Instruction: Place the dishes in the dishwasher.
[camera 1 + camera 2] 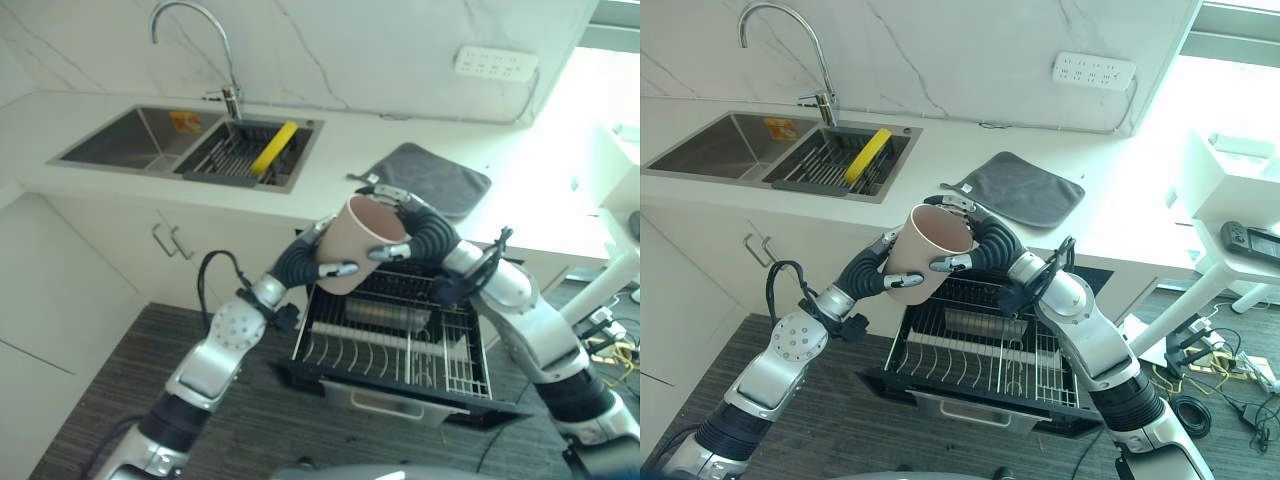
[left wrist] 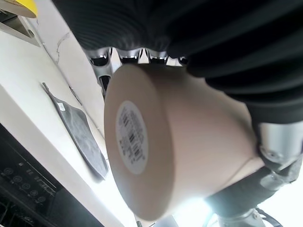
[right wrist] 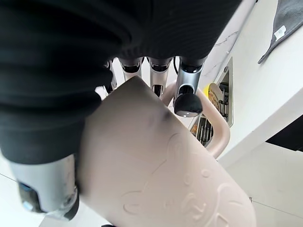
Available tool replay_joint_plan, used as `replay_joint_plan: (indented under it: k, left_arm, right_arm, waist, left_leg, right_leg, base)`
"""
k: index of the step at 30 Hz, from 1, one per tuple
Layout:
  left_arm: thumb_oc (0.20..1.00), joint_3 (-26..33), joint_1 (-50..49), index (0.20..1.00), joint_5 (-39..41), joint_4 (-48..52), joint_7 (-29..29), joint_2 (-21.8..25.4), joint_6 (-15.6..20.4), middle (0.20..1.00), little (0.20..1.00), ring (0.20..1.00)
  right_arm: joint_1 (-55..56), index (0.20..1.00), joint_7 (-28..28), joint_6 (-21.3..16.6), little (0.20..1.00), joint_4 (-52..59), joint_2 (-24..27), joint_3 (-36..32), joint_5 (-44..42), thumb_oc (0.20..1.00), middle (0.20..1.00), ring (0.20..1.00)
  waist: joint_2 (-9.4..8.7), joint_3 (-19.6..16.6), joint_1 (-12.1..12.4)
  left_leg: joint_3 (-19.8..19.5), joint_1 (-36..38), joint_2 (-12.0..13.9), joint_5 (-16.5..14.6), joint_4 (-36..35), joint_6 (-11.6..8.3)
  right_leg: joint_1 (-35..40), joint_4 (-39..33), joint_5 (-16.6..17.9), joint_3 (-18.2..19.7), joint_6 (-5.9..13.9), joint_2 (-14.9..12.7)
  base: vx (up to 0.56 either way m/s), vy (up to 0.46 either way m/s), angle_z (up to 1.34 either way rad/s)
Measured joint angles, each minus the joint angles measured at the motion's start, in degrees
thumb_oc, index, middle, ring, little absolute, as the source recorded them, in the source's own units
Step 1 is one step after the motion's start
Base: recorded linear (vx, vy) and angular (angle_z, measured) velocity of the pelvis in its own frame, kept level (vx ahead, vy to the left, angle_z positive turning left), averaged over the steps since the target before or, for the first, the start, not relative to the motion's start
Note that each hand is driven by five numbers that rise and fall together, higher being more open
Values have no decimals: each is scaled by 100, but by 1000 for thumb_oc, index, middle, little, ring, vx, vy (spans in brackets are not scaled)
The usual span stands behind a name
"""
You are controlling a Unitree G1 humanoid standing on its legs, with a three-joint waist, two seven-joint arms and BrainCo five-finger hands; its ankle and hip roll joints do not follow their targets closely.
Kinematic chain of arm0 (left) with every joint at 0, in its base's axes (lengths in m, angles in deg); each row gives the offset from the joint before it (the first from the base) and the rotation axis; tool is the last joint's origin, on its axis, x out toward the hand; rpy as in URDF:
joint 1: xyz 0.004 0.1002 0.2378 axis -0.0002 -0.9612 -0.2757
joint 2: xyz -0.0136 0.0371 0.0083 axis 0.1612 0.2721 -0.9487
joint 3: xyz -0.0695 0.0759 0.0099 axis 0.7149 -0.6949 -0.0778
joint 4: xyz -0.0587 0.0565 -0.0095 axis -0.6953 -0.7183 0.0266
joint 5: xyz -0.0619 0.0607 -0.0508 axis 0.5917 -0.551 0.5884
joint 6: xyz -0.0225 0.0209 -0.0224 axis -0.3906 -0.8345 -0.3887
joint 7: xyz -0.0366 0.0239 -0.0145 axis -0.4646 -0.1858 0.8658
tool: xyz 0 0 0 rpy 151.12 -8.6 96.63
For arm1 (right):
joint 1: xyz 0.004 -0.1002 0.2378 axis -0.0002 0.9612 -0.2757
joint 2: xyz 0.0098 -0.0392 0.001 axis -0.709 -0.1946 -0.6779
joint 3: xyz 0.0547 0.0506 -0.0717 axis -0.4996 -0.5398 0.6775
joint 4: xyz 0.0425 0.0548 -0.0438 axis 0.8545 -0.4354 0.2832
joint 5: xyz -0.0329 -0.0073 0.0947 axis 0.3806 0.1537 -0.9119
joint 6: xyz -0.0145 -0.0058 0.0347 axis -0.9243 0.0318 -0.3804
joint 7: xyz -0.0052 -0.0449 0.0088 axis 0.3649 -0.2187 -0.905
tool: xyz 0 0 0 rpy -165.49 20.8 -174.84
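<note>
A beige mug [image 1: 355, 245] hangs tilted in the air above the pulled-out dishwasher rack [image 1: 400, 350], its mouth turned up and away from me. My left hand [image 1: 300, 262] comes from the lower left and is shut on the mug's lower part; the left wrist view shows the labelled base [image 2: 132, 137]. My right hand [image 1: 425, 232] is shut on the mug from the right, near the rim, and one of its fingers [image 3: 187, 97] lies by the handle [image 3: 218, 130].
No dishes lie in the rack [image 1: 985, 350]. A sink [image 1: 130, 140] with a faucet [image 1: 232, 95] and a yellow item [image 1: 272, 148] on a drain rack lies at the back left. A grey mat [image 1: 430, 175] is on the counter behind the mug.
</note>
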Motion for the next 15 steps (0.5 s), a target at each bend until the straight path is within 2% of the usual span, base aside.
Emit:
replay_joint_plan:
  k: [6, 9, 10, 15]
  left_arm:
    - [200, -1, -8, 200, 10, 0, -45, -18, -2, 200, 200, 200]
    - [686, -2, -11, 686, 13, 0, -56, -33, -4, 686, 686, 686]
    - [1000, -2, -11, 1000, 13, 0, -62, -40, -10, 1000, 1000, 1000]
    - [1000, -3, -12, 1000, 24, 3, -154, -126, -64, 1000, 1000, 1000]
  right_arm:
    - [-7, 200, 8, -41, 200, 0, -1, -3, 114, 200, 200, 200]
    - [-7, 200, -3, -47, 200, 0, -2, -4, 115, 200, 200, 200]
    - [-7, 200, -9, -65, 200, 0, -3, -4, 117, 200, 200, 200]
    - [-7, 200, -13, -116, 200, 0, -6, 8, 264, 200, 200, 200]
  waist:
    - [-13, 6, 1]
    - [-19, 9, 0]
    - [-19, 9, 1]
    - [-20, 10, -1]
  left_leg:
    - [-1, -3, 0, 0, -2, 0]
    - [-2, -2, -1, 0, -1, 0]
    - [-3, -2, 0, 0, -1, 0]
    - [-2, -2, 0, 0, -2, 0]
  right_leg:
    - [0, 0, 0, 0, 0, 0]
    - [-2, 0, 0, 0, 0, 0]
    - [-2, 0, 0, -1, 0, 0]
    - [-1, 0, 0, 0, 0, 0]
  base:
    - [0, 0, 0]
    - [0, 0, 0]
    - [0, 0, 0]
    - [0, 0, 0]
